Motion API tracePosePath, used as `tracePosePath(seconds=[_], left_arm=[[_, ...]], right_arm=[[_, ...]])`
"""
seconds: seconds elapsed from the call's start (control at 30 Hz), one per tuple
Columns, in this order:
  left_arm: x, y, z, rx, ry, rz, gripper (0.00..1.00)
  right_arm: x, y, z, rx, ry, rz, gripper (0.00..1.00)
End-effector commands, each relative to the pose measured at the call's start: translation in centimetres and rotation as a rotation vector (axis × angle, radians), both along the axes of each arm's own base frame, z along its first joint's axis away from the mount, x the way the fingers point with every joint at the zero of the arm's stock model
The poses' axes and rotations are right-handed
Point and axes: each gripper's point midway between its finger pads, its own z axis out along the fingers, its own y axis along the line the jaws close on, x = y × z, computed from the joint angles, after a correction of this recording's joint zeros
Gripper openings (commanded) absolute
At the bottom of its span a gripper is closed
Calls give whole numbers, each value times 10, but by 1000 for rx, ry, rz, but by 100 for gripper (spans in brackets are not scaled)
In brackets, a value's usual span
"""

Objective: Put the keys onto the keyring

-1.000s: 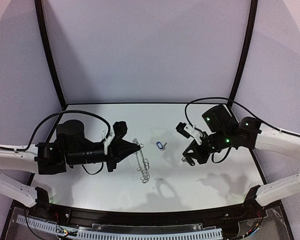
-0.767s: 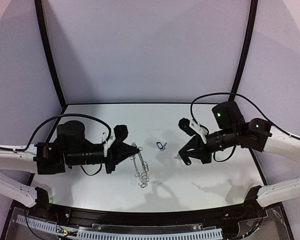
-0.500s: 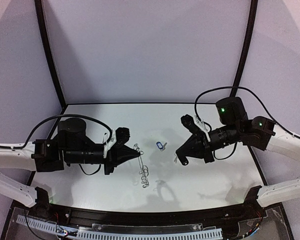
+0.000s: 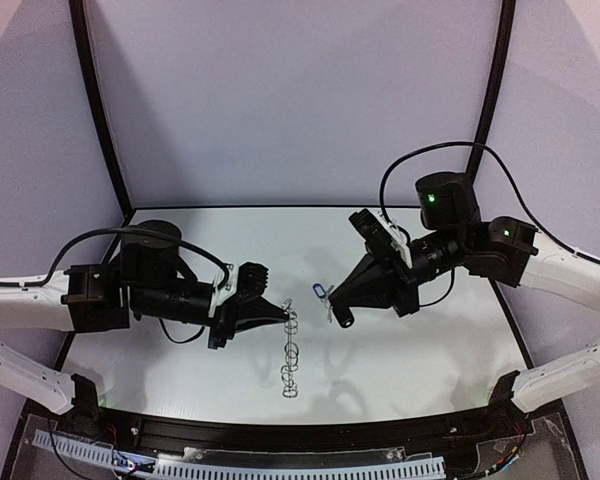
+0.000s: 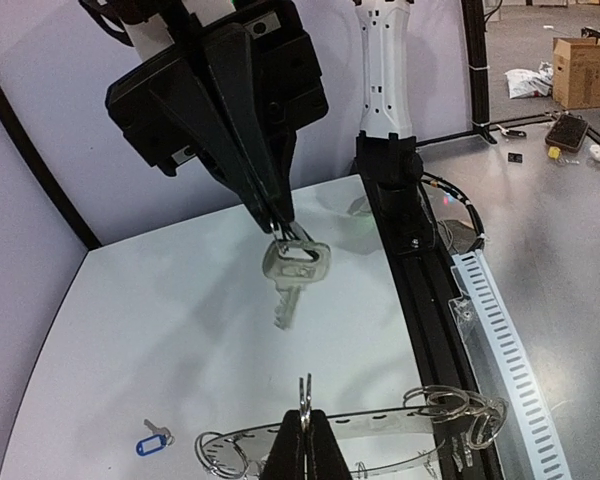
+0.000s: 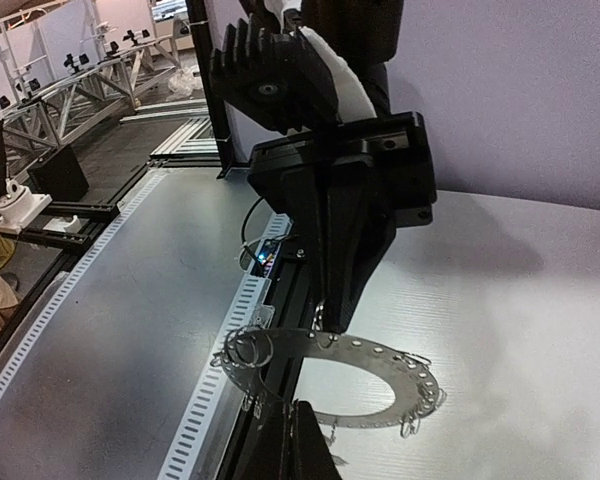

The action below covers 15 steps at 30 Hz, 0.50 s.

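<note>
White tabletop (image 4: 430, 350) under a pale backdrop is your whole workspace, and by the look of it you are early in the job, with neither key visibly on the ring yet. Your left gripper (image 4: 280, 316) is clamped on the rim of the keyring (image 5: 380, 432), holding it off the table edge-on so that it hangs below the fingers in the overhead view. Its wire loops (image 5: 460, 415) bunch at the end nearer the arm bases, and I cannot tell whether any of them carries a key. Your right gripper (image 4: 342, 318) is pinched on the head of the plain key (image 5: 293, 270), which dangles blade-down, near the ring but clearly apart from it. The blue-tagged key (image 4: 321, 291) lies loose on the table between the two arms, untouched. So the ring is presented and one key is in hand; what I judge is left is threading that key onto a loop, then fetching and threading the blue-tagged one. The loops are thin, so expect alignment to be the hard part.
</note>
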Motion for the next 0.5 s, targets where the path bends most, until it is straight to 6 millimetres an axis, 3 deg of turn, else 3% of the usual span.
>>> tracePosePath(seconds=[0.0, 0.3, 0.47], left_arm=[[-3, -4, 17, -24, -36, -36, 1], [0, -8, 16, -12, -34, -38, 1], [1, -9, 15, -10, -33, -29, 1]], right_arm=[[-4, 15, 12, 52, -63, 22, 0], [1, 35, 5, 60, -138, -64, 0], [-7, 35, -1, 50, -147, -8, 0]])
